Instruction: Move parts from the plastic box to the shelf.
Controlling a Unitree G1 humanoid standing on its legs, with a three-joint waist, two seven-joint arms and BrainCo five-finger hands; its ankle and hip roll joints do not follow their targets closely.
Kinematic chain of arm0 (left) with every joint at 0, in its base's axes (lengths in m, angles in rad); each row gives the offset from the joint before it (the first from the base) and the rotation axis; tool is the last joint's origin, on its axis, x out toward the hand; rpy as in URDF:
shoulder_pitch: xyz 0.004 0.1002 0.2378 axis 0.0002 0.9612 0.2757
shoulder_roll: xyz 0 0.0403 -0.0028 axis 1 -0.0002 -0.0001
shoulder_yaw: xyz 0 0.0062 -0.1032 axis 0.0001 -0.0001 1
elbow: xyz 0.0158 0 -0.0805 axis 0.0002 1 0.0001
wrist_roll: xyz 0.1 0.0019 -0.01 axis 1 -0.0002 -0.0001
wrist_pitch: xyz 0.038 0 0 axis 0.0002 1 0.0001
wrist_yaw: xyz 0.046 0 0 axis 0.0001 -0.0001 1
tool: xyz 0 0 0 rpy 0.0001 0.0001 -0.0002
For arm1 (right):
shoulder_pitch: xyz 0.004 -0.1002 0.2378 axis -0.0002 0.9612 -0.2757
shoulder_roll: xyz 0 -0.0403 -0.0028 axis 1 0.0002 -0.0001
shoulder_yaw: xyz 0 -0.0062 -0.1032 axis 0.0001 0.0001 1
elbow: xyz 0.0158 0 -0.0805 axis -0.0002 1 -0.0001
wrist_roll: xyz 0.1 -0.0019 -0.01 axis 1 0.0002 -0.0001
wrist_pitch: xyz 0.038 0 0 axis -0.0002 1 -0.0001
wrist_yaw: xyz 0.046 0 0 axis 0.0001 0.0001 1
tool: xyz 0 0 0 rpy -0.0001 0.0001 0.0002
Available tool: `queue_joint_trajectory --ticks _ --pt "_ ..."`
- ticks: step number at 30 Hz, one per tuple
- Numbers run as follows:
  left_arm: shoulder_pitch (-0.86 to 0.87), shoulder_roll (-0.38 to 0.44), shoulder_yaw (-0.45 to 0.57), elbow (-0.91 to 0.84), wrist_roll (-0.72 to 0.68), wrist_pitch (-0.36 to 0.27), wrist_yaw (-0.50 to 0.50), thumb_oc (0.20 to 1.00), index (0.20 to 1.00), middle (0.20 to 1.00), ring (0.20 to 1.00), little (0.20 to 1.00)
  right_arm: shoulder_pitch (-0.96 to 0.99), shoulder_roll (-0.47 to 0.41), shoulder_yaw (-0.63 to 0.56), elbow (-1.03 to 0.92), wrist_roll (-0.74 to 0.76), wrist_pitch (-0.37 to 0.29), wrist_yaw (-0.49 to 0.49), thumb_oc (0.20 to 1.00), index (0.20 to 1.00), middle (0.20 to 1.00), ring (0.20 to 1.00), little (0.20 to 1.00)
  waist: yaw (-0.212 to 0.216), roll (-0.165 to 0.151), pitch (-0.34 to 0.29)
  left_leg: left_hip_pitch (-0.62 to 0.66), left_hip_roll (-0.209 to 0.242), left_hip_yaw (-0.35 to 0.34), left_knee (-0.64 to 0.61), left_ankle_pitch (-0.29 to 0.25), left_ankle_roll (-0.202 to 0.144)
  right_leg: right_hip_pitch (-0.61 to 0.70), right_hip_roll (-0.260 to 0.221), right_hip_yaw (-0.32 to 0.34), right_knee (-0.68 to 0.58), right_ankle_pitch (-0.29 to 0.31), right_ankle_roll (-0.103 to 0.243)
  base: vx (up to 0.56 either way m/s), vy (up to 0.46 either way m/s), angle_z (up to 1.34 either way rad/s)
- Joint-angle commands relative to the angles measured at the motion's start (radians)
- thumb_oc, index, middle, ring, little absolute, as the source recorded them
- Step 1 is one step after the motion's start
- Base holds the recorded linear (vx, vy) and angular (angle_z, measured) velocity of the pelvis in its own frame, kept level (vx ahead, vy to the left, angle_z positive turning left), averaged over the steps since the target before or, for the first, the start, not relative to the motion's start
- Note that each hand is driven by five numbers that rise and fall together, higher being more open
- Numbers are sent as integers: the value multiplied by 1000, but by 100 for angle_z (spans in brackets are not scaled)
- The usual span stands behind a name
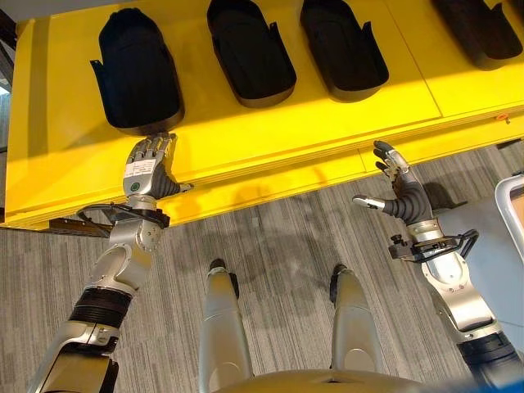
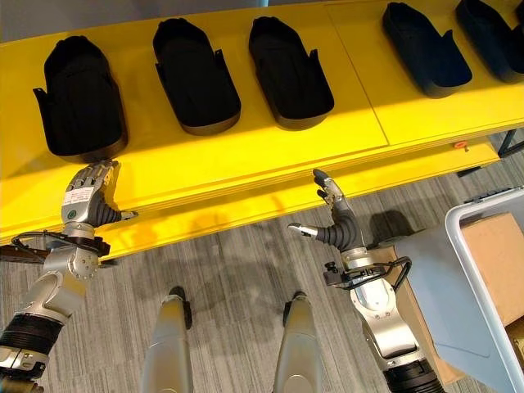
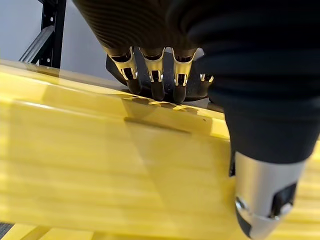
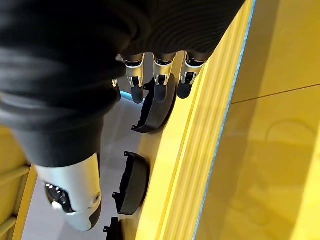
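Black parts [image 2: 196, 78] are being kept in a row on the yellow shelf [image 2: 246, 164]. The left hand [image 1: 147, 168], fingers relaxed and empty, is being held beside the leftmost part [image 1: 137, 70], apparently just placed. The right hand [image 2: 334, 221] is being held spread and empty before the shelf edge, near the plastic box [image 2: 483, 270].

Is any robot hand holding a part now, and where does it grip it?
Nothing is held. The left robot hand rests open by the leftmost black part; the right robot hand is open.

The floor [image 1: 278, 246] was grey, streaked carpet. A long bright yellow shelf [image 2: 246, 155] ran across it, sunlight banding its front edge. Beyond its far corner stood a dark metal rack [image 3: 52, 30] against a pale wall [image 3: 85, 45].
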Motion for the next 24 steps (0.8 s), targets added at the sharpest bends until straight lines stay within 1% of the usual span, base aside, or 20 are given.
queue_joint_trajectory --ticks 1,2,4,5,8,11,16,19,24 --pt "-57 20 -13 58 -29 10 31 1000 1000 1000 1000 1000 26 -34 -10 -75 29 -36 -3 1000 1000 1000 1000 1000 7 -4 -62 -17 23 2 -3 65 26 -50 23 29 7 122 -64 0 0 0" --pt "-37 12 -15 24 -38 -4 19 1000 1000 1000 1000 1000 25 -34 -11 -75 28 -36 -1 1000 1000 1000 1000 1000 10 -3 -60 -19 22 0 -3 66 27 -49 22 29 6 122 -65 0 0 0" --pt "33 -15 -28 -59 -93 -66 -23 1000 1000 1000 1000 1000 15 -24 -11 -70 27 -37 -7 1000 1000 1000 1000 1000 17 -2 -51 -18 20 -3 -8 69 28 -47 22 26 7 122 -66 0 0 0" --pt "89 -30 -42 -126 -147 -107 -60 1000 1000 1000 1000 1000 7 -17 -5 -65 28 -39 -7 1000 1000 1000 1000 1000 22 -2 -43 -17 17 -3 -11 71 29 -40 22 26 5 122 -68 0 0 0" --pt "146 -31 -63 -189 -205 -150 -116 1000 1000 1000 1000 1000 4 -14 -6 -63 29 -41 -9 1000 1000 1000 1000 1000 27 -3 -36 -16 15 -7 -12 72 30 -36 22 23 4 121 -69 0 0 0" --pt "184 -11 -83 -246 -232 -176 -153 1000 1000 1000 1000 1000 -1 -21 1 -69 28 -43 -5 1000 1000 1000 1000 1000 31 -3 -29 -13 16 -8 -11 71 31 -30 23 21 4 121 -69 0 0 0" --pt "234 20 -104 -301 -246 -195 -201 1000 1000 1000 1000 1000 -13 -32 6 -72 9 -44 -9 1000 1000 1000 1000 1000 38 -3 -20 -9 16 -11 -11 72 30 -23 22 17 5 121 -68 0 0 0" --pt "256 36 -128 -304 -255 -208 -232 1000 1000 1000 1000 1000 -27 -41 13 -78 -15 -45 -10 1000 1000 1000 1000 1000 41 -4 -16 -3 13 -13 -14 71 31 -16 23 13 6 119 -68 0 0 0" --pt "271 42 -141 -296 -261 -219 -246 1000 1000 1000 1000 1000 -47 -62 23 -97 -66 -48 -15 1000 1000 1000 1000 1000 44 -6 -14 4 15 -14 -19 72 30 -9 24 11 3 121 -67 0 0 0"
